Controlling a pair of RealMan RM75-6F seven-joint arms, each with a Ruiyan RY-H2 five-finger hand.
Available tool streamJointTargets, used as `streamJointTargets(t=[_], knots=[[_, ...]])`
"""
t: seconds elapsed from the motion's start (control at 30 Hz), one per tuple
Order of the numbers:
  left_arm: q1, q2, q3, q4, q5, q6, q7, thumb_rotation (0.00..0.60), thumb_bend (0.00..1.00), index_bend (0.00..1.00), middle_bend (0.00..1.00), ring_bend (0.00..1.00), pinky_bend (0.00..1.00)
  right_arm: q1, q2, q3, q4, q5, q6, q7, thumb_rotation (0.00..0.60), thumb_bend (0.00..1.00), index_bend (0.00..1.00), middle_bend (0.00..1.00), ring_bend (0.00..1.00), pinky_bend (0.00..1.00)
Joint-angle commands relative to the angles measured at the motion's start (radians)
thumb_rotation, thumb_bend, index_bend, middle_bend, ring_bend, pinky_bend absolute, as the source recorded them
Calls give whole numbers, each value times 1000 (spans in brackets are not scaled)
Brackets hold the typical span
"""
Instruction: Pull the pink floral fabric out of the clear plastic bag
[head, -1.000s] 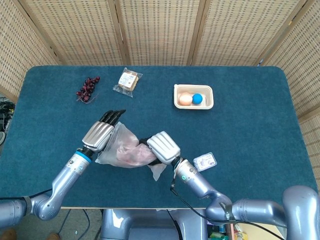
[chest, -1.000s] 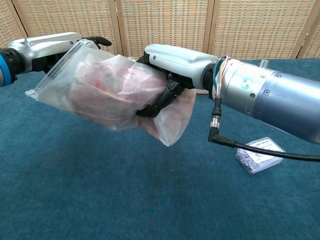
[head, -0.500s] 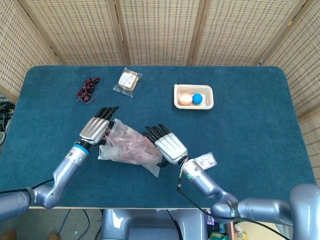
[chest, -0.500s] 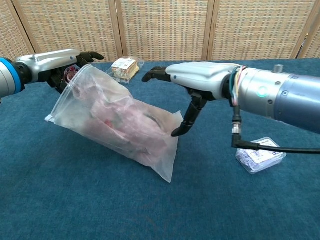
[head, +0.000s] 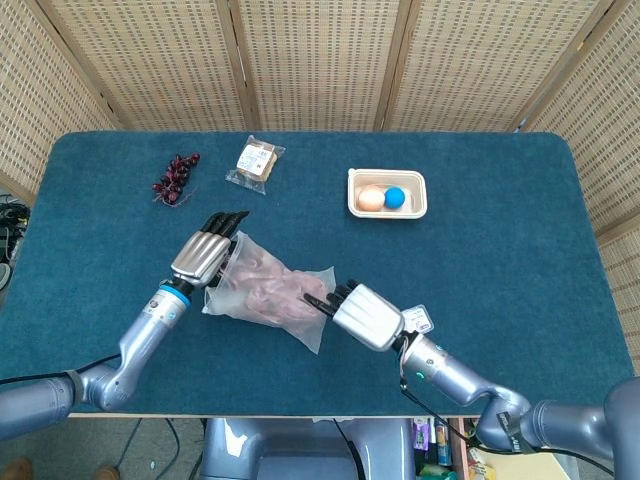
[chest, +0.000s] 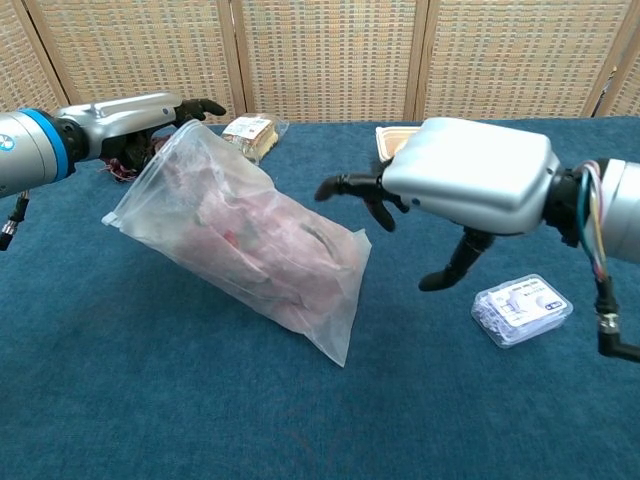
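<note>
The right hand (chest: 455, 190), which clasped the clear plastic bag (chest: 262, 245) 1 second ago, has let go and drawn back, fingers apart and empty; the left hand (head: 205, 258) alone holds the bag's upper end, lower corner on the bench (chest: 150, 400). The pink floral fabric (chest: 240, 235) remains wholly inside, so extraction has not begun. The left fingers' grip is hidden behind the plastic, and the bag's opening cannot be made out.

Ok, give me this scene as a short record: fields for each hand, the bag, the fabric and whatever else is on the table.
left hand: grips the bag's upper end
right hand: fingers spread, holding nothing, beside the bag
clear plastic bag: tilted, lower corner on the table
pink floral fabric: inside the bag
other items: grapes, wrapped snack, tray with two balls, small packet
</note>
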Motion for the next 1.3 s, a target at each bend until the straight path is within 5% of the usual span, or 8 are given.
streamJointTargets(t=[0.03, 0.27, 0.77, 1.3], knots=[[-4, 4, -4, -11, -14, 3, 12, 600, 405, 678, 0, 0, 0, 18, 4, -101, 137, -216, 78, 73, 600, 0, 186, 592, 577, 717], [-7, 13, 3, -38, -40, 37, 87, 600, 405, 677, 0, 0, 0, 82, -87, -83, 208, -297, -2, 22, 600, 16, 187, 614, 596, 739], [-6, 24, 8, -54, -44, 39, 73, 600, 405, 677, 0, 0, 0, 109, -201, -18, 269, -234, -134, -83, 600, 340, 187, 685, 660, 860], [1, 44, 10, -55, -35, 27, 20, 600, 405, 678, 0, 0, 0, 107, -258, -4, 322, -179, -219, -180, 600, 348, 187, 695, 668, 873]])
